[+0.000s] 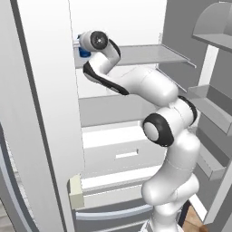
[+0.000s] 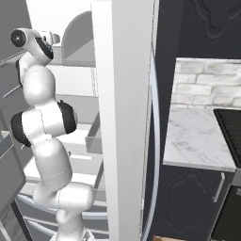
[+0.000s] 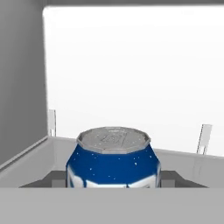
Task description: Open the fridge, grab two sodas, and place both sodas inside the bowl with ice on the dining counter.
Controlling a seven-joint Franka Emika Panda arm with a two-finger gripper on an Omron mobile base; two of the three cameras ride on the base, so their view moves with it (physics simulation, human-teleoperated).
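1. The white arm's two-finger gripper (image 3: 113, 180) sits at 6 o'clock in the hand view, with one dark finger tip (image 3: 54, 178) just left of the small blue cylindrical soda can with a silvery top (image 3: 113, 162) and the other just right of it. The jaws look clenched on the can's sides, though actual pad contact is cropped by the view's lower edge.
2. The can is dead centre between the tips, straight ahead of the hand, at 12 o'clock from the gripper. Its long axis is upright, top lid facing up; the grip runs across the body.
3. The can stands on the grey upper shelf (image 1: 149, 54) inside the tall grey steel fridge with white interior (image 1: 118, 18). In the left base view a blue sliver shows at 9 o'clock of the wrist.
4. Judgement: the next move is to lift and pull straight back; the left inner wall is close.
5. Label: white flecks and white patches on blue; no readable brand or text.
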